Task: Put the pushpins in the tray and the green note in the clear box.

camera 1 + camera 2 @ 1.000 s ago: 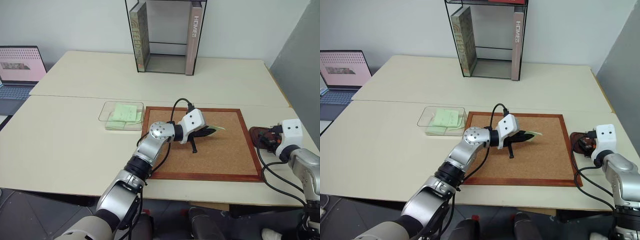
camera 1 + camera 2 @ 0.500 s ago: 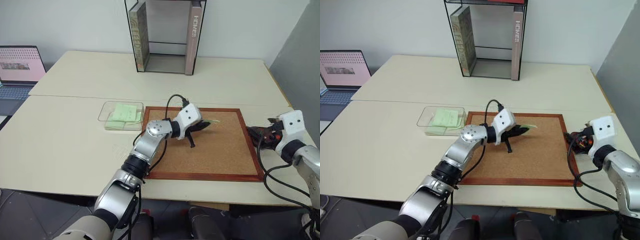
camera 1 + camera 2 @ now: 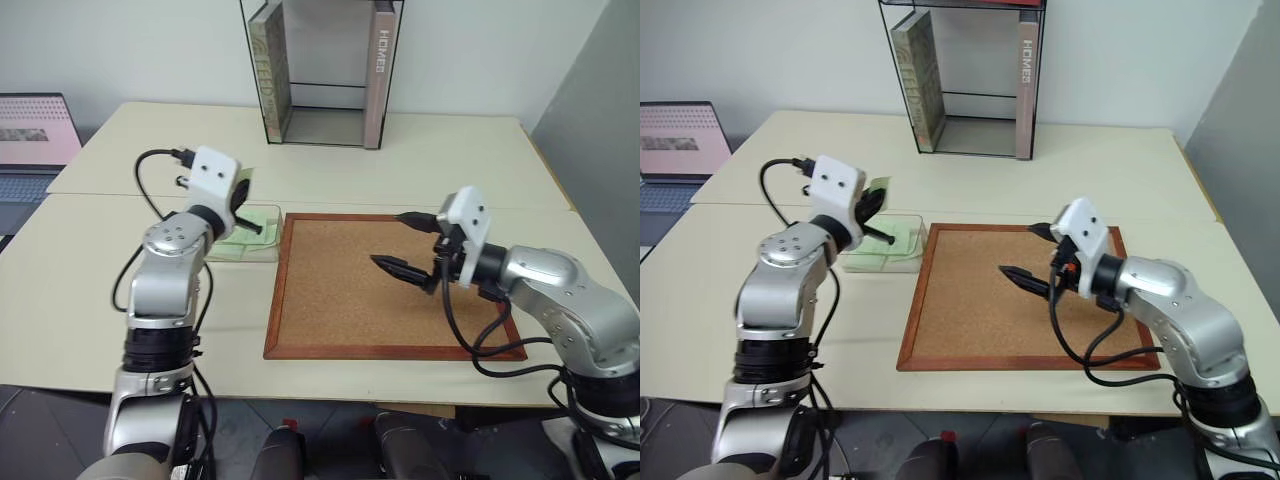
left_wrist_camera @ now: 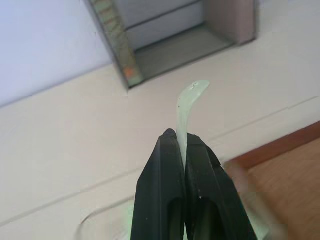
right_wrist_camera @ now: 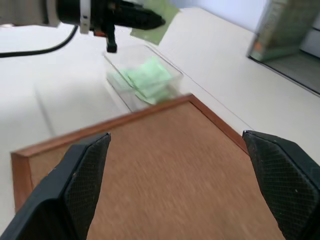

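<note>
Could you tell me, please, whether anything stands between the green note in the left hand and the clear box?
Nothing visible does. The left hand holds the green note above the clear box, whose open top is uncovered, with only other green notes lying inside. The right hand is apart, over the cork board.

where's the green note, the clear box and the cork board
green note (image 4: 189, 102), left wrist view, on the curled slip above the shut fingertips
clear box (image 5: 145, 80), right wrist view, on its near wall
cork board (image 3: 340, 290), left eye view, on bare cork
</note>
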